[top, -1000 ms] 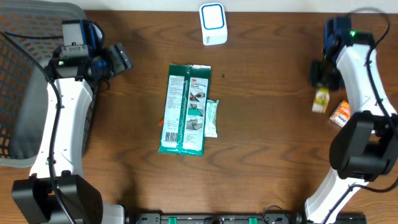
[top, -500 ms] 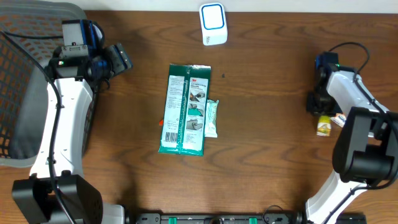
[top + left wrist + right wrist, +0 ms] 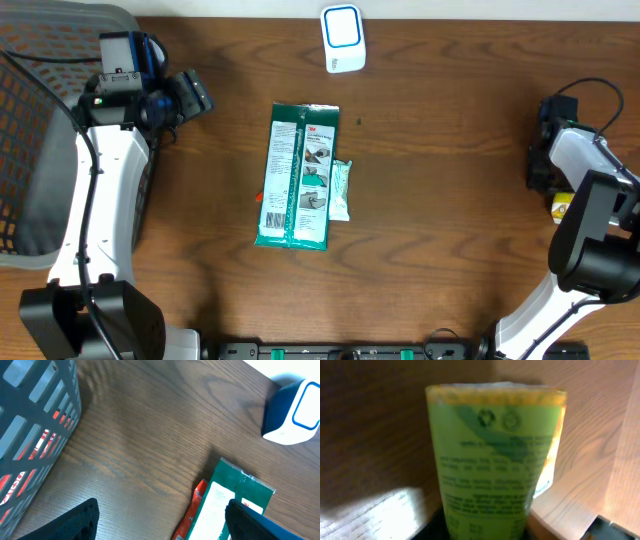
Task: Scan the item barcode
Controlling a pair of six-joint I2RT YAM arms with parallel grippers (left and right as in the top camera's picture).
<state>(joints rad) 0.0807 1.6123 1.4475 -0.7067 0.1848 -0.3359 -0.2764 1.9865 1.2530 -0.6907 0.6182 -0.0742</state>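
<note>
Found the yellow-green packet (image 3: 562, 208) at the 3 o'clock edge of the surface (image 3: 450, 250), just beside the right gripper (image 3: 548, 185); could not tell the jaws there as gripping it or loose. Saw the left gripper (image 3: 196, 96) at 10 o'clock near the basket (image 3: 45, 120), jaws wide open and empty. Noted the scanner (image 3: 342, 38) at 12 o'clock and the green package (image 3: 296, 175) at the centre, well apart from the packet.

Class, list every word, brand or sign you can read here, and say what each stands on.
"3M": on the flat green packet; its smaller print is too small to read.
Two round recycling-style signs: on the yellow-green pouch; the print beneath is blurred.
White lettering on red packaging seen through the grey mesh basket: too blurred to read.
</note>
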